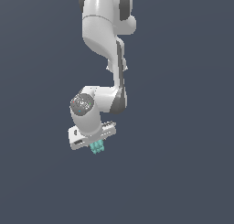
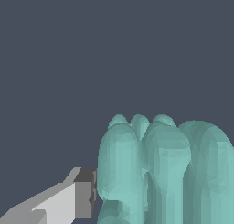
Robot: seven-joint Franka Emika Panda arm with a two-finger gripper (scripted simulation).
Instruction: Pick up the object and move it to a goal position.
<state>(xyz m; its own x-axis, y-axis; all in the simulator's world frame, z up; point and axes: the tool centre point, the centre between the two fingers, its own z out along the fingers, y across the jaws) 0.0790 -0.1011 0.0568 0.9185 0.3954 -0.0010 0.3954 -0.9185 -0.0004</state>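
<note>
The object (image 1: 96, 147), a small teal lump with ridged, finger-like lobes, sticks out just below the white gripper (image 1: 95, 143) in the exterior view. The gripper hangs from the bent white arm, and its fingers are hidden behind the hand and the object. In the wrist view the object (image 2: 160, 173) fills much of the picture. One grey-padded finger (image 2: 84, 198) presses against its side; the other finger is hidden behind the object. The gripper is shut on the object.
The white arm (image 1: 103, 35) comes down from the top of the exterior view. Everything around it is a uniform dark blue-grey ground (image 1: 183, 173) with no other objects or edges showing.
</note>
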